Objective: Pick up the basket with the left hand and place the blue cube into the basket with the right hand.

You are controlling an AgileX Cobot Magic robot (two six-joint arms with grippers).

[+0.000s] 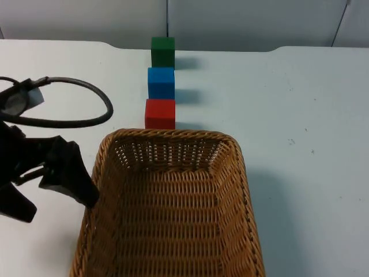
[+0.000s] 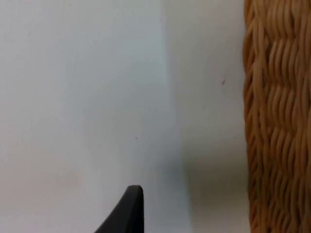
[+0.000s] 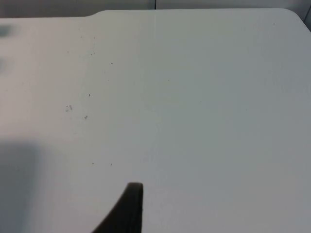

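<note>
Seen from the top, a wicker basket [image 1: 173, 208] fills the lower centre of the white table [image 1: 300, 115]. Just above its far rim stands a column of cubes: red cube [image 1: 160, 113], then blue cube [image 1: 161, 82], then green cube [image 1: 163, 52], each slightly apart. The left gripper [image 1: 72, 179] sits at lower left, beside the basket's left wall; it is open wide. The left wrist view shows that woven wall [image 2: 277, 116] close beside bare table. The right wrist view shows speckled table.

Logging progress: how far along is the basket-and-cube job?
Nothing is done yet. The left pincer is at the basket's left rim, with no grasp visible. The blue cube sits on the table between green and red cubes. Lifting and placing remain.
</note>
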